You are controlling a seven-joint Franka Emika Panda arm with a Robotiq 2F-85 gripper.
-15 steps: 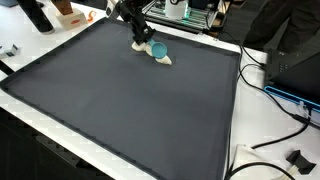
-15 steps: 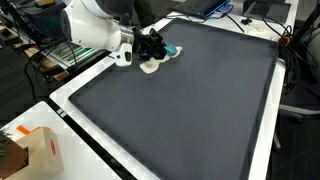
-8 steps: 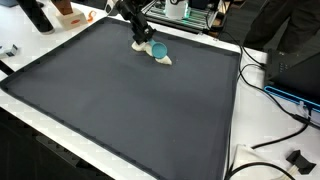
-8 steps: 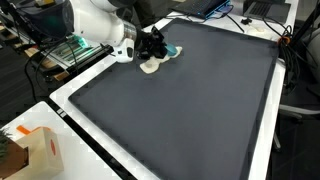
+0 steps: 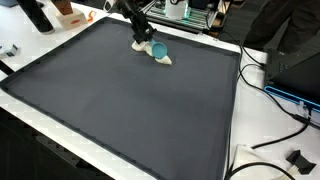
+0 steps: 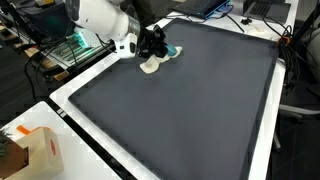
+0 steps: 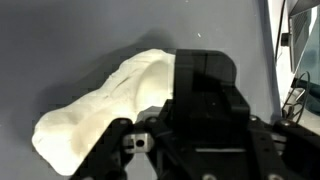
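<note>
Gripper (image 5: 146,43) hangs close over the white lump (image 7: 95,105) beside a teal cup (image 5: 158,49), holding the cup, how far its jaws are open impossible to tell.

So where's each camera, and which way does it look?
An exterior view: high past the dark grey mat's near edge, facing across to the black gripper at the far edge; only the arm's dark end shows.
An exterior view: by a corner, near a pale cardboard box, facing along the mat; the white arm shows.
Wrist view: on the wrist, facing down at a cream soft lump; the gripper's black body shows.
Both exterior views share the lump and a blue round thing beside it.
</note>
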